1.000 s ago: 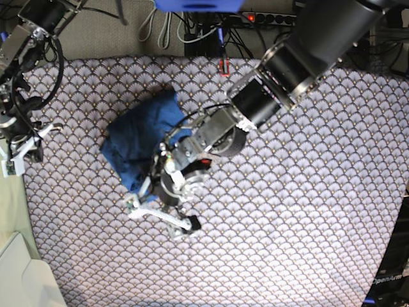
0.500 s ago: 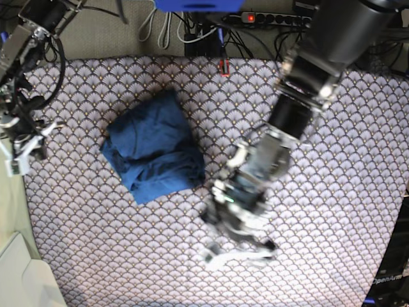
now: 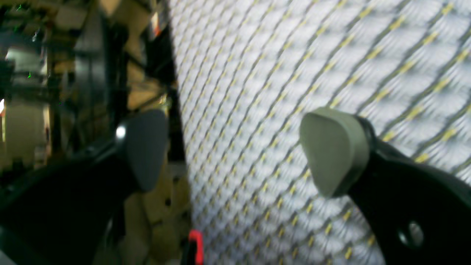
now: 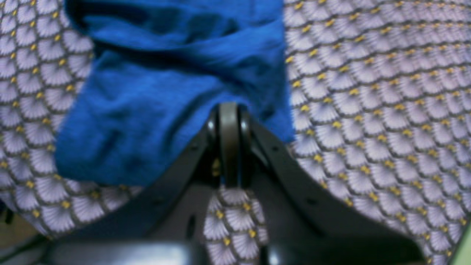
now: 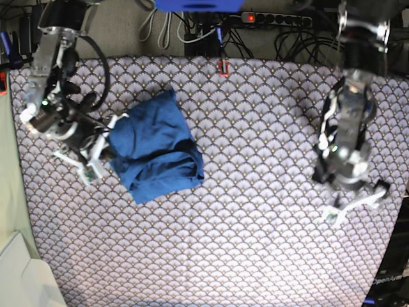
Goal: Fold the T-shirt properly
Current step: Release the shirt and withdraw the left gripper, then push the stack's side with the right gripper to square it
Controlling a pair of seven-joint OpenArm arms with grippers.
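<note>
The T-shirt lies as a compact folded blue bundle on the left half of the patterned tablecloth. My right gripper is at the bundle's left edge. The right wrist view shows this gripper shut, its joined tips over the near edge of the T-shirt, with no fabric visible between them. Far from the shirt, my left gripper hangs open near the table's right edge. Its two pads stand wide apart in the left wrist view, with tablecloth and the clutter beyond the table's edge behind the empty left gripper.
A power strip and cables lie beyond the table's far edge, with a small red item at that edge. A white object sits at the bottom left corner. The table's right edge runs close to the left arm.
The left arm has swung away from the shirt to the table's right side, still open. The right arm has come in from the far left to the bundle's left edge.
</note>
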